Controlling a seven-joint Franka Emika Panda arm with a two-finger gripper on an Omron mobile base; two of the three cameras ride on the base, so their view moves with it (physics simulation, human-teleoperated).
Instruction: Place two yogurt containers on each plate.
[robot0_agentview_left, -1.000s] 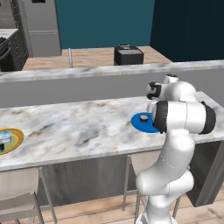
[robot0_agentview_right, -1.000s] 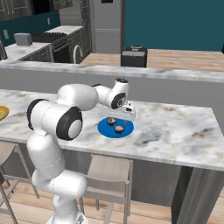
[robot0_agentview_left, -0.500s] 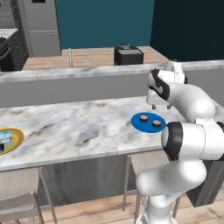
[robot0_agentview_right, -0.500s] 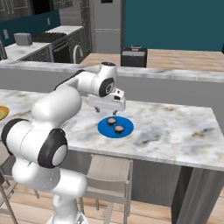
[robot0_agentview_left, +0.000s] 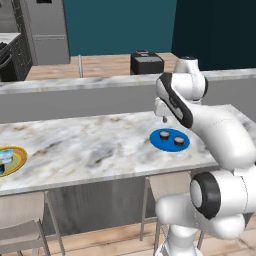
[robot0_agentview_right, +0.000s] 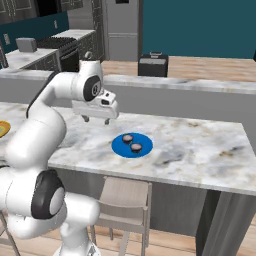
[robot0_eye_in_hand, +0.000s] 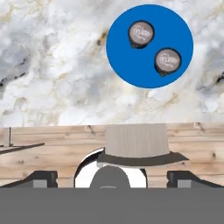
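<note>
Since the earlier frame the arm has lifted and swung left off the round bright blue plate (robot0_agentview_left: 170, 139), where two dark pale-topped yogurt containers (robot0_eye_in_hand: 141, 33) rest. The end effector (robot0_agentview_right: 97, 119) hangs spread and empty above the marble surface (robot0_agentview_left: 95, 145). This plate looks finished; next comes checking the orange-rimmed plate (robot0_agentview_left: 15, 161) at the far left.

orange-rimmed plate (robot0_agentview_left: 11, 161): cut by left edge | its cups: blurred

Marble counter (robot0_agentview_left: 95, 145); blue plate (robot0_agentview_left: 161, 138) right; orange-rimmed plate (robot0_agentview_left: 19, 159) far left
</note>
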